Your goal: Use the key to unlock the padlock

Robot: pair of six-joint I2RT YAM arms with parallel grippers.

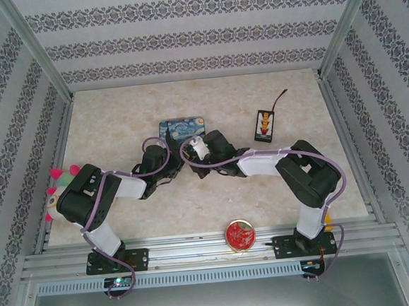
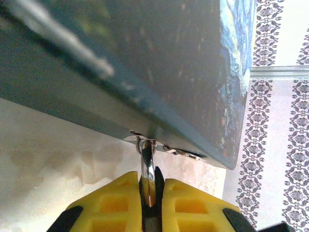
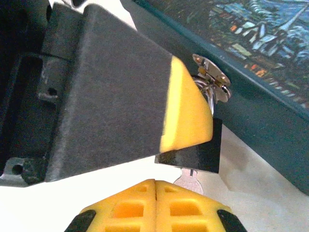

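The left pincer (image 2: 148, 188) pinches the padlock (image 3: 205, 152) hanging from the hasp (image 3: 212, 72) of the starry-night tin (image 3: 260, 104); the right pincer (image 3: 155, 192), pressed together, sits just beside the inserted key (image 3: 186, 182).

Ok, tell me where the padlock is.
In the right wrist view, centre-right, the padlock hangs from the hasp of the starry-night tin, with the key just below it.

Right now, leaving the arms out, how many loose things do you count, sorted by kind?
tin: 1
padlock: 1
key: 1
plush toy: 1
red round disc: 1
black box with a cable: 1
Total: 6
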